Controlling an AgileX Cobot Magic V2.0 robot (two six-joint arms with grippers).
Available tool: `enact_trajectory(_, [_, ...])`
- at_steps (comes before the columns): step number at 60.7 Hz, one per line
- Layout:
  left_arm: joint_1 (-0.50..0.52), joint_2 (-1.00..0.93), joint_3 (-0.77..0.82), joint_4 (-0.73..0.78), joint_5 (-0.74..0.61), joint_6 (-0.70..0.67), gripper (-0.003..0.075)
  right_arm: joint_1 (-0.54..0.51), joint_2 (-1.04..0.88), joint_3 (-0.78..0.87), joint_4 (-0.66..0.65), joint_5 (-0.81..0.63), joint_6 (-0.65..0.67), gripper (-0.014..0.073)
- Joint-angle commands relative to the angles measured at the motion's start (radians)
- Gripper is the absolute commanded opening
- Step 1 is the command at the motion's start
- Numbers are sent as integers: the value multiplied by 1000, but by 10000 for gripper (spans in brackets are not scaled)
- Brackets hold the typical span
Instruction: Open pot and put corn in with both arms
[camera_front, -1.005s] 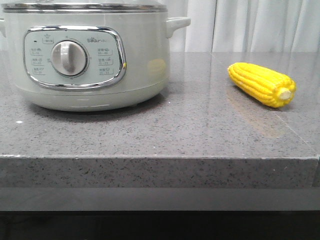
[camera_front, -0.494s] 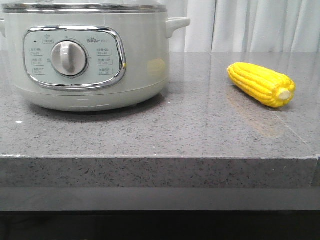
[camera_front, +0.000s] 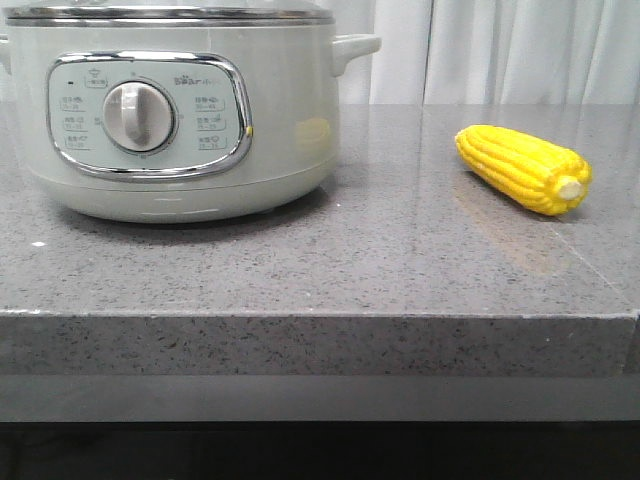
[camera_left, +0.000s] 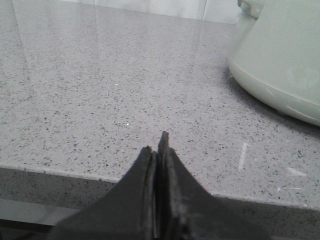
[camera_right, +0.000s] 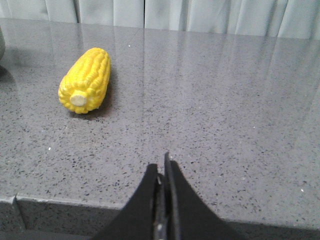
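The pale grey-green pot (camera_front: 290, 120) stands at the left of the grey stone counter, its steel-rimmed lid (camera_front: 170, 14) on it and its dial panel facing me. Part of its side shows in the left wrist view (camera_left: 280, 65). The yellow corn (camera_front: 522, 168) lies on the counter at the right, stub end toward the front; it also shows in the right wrist view (camera_right: 86, 80). My left gripper (camera_left: 157, 145) is shut and empty at the counter's front edge, apart from the pot. My right gripper (camera_right: 162, 162) is shut and empty at the front edge, apart from the corn. Neither gripper shows in the front view.
The speckled stone counter (camera_front: 400, 260) ends in a thick front edge (camera_front: 320, 345). White curtains (camera_front: 520, 50) hang behind it. The pot's side handle (camera_front: 355, 46) juts toward the corn.
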Motion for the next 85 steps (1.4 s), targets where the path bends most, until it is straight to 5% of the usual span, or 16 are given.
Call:
enact_trajectory(1, [-2, -22, 0, -11, -87, -11, -18, -5, -21, -2, -4, -73, 0, -69])
enact_trajectory(46, [-2, -22, 0, -13, -113, -11, -18, -5, -21, -2, -4, -74, 0, -69])
enact_trajectory(58, [-2, -22, -20, -15, -215, -11, -18, -5, -21, -31, 20, -108, 0, -69])
enact_trajectory(72, [-2, 32, -224, -15, -192, -11, -18, -5, 4, -230, 21, 1, 0, -69])
enact_trajectory(85, [-2, 283, -460, -15, -58, -11, -19, -5, 217, -472, 21, 71, 0, -67])
